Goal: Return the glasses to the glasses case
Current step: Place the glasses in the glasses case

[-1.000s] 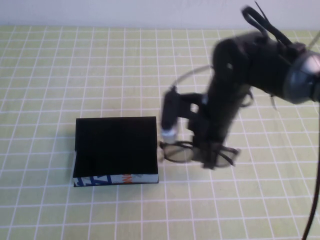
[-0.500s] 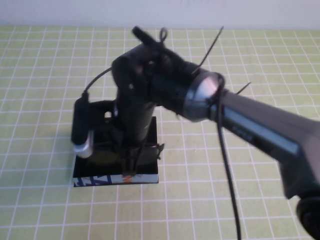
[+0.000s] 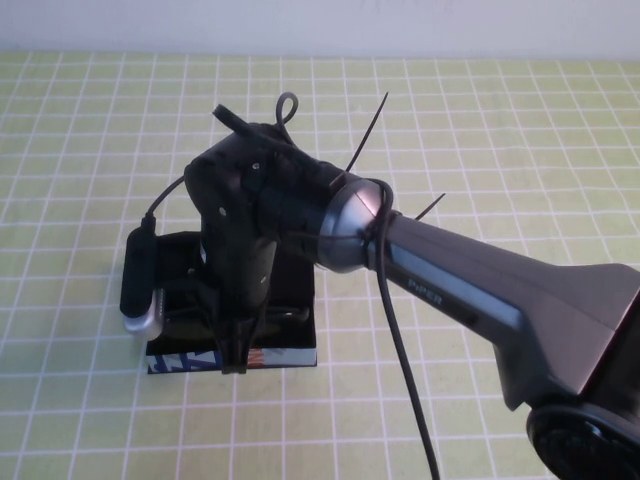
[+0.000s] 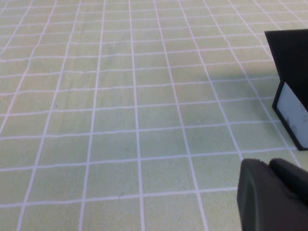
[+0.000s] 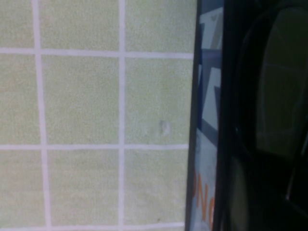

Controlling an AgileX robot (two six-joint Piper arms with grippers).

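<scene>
The glasses case [image 3: 290, 340] sits on the table [image 3: 480, 120], which has a green cloth with white lines in squares. The case is a black box. Its front strip is white with blue and orange print, and a bit of that strip shows at the near edge of the case.

The right arm reaches over from the right and hangs right above the case, so it hides most of the box. The right pincer [image 3: 235, 355] points down at the front edge of the case, close to the printed strip. Its fingers are nearly shut and grip the glasses.

The glasses [image 5: 269, 96] are at the case too. In the right wrist view, a dark rim and a clear lens lie just beside the printed strip, over the black part of the case. I cannot tell if they rest in the box or hang just above it.

The left pincer [image 4: 272, 197] is off to the side of the case, raised above the table. Only a dark bit of it shows, but it is shut. One end of the case [image 4: 291, 72] shows near it.
</scene>
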